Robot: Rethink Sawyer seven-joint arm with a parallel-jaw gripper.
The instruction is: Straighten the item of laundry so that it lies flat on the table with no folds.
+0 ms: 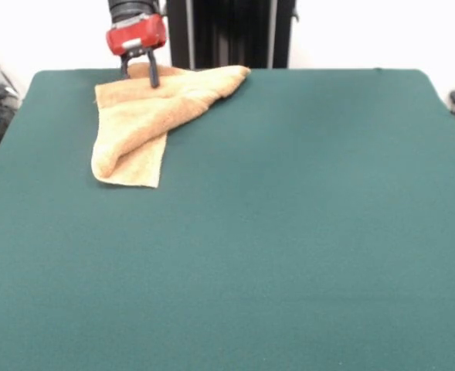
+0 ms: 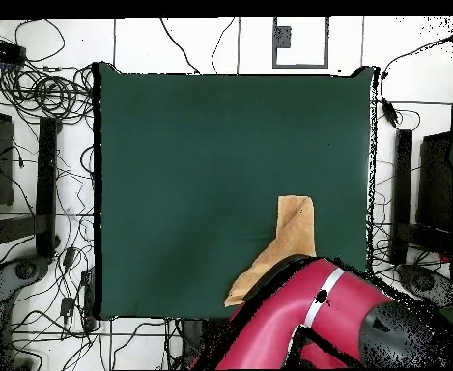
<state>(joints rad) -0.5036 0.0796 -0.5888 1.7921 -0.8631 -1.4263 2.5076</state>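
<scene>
Bare green table (image 1: 289, 255) fills the near ground; everything sits at its far edge. Orange-tan towel (image 1: 146, 116) lies doubled there: one flap runs toward the table's middle, another stretches along the far edge to a pointed corner, layers overlapping. Gripper (image 1: 140, 71) hangs directly over the towel's far edge, tips at the cloth, likely placed to pinch the upper layer and peel it open. The jaws are apart, not clamped.
</scene>
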